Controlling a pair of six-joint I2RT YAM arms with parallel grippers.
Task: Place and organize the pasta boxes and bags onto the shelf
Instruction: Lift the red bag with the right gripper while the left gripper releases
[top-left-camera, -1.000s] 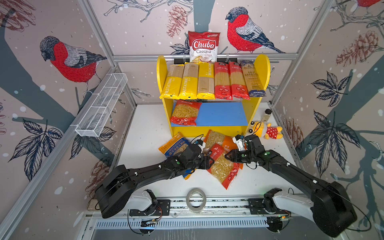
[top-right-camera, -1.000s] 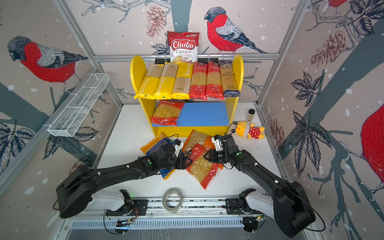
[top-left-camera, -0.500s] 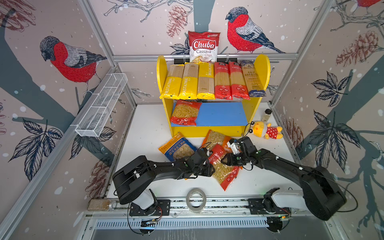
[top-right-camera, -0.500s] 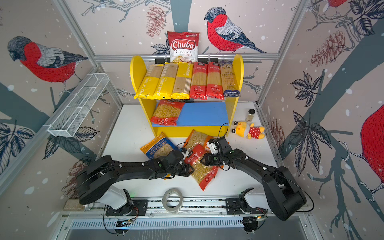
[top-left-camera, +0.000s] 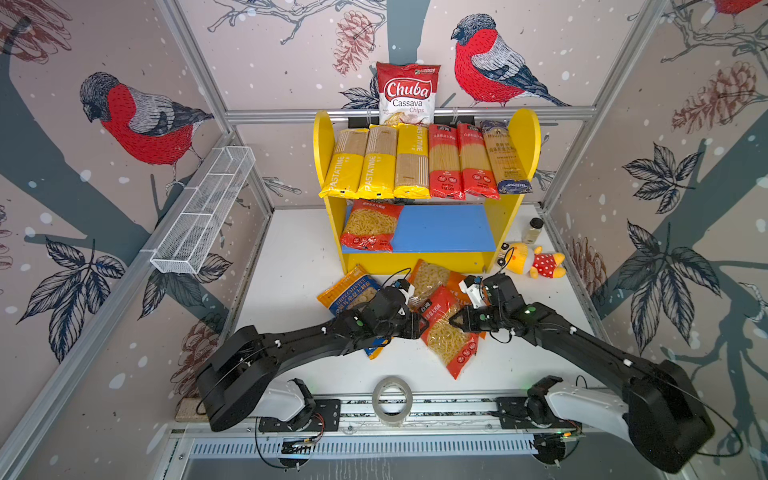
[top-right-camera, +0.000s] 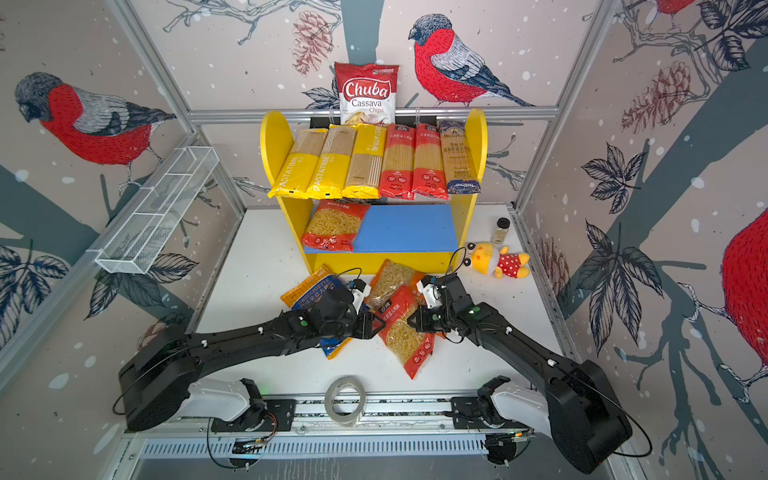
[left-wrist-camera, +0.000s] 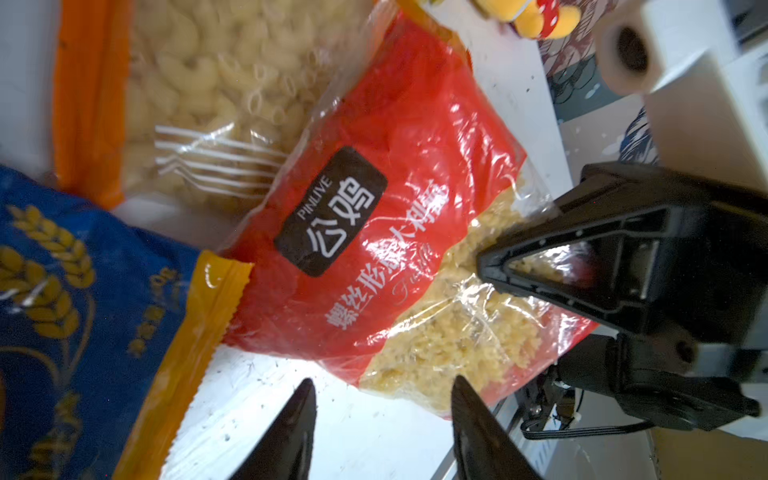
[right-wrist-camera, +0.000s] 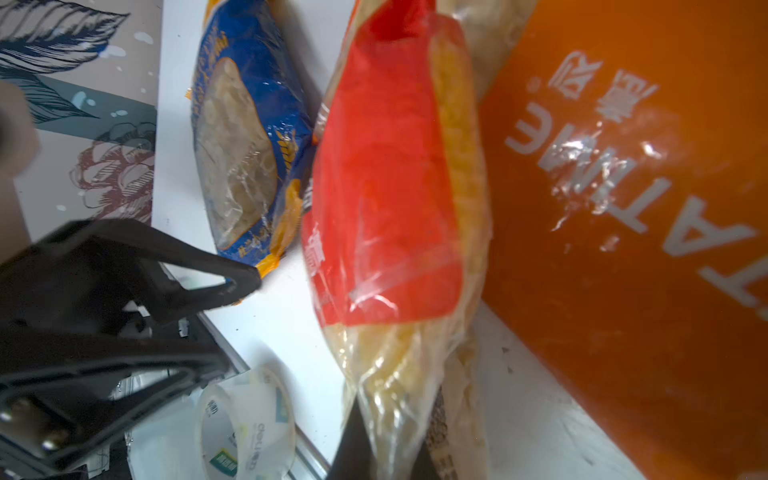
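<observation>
While tight on red bag (top-left-camera: 446, 343), right hand (top-left-camera: 454, 321) over white tabletop (top-left-camera: 291, 266); left hand (left-wrist-camera: 382, 386) agape; bird-papered walls (top-left-camera: 124, 208).

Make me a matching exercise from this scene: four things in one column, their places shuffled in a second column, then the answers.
1. Chuba Cassava Chips bag
2. navy-gold spaghetti pack
3. roll of clear tape
4. plush toy

A. on the table, right of the shelf
B. middle of the table's front edge
C. rightmost on the shelf's upper tier
D. upright against the back wall, above the shelf

Pairs: 1-D, 2-C, 3-B, 4-A.
</observation>
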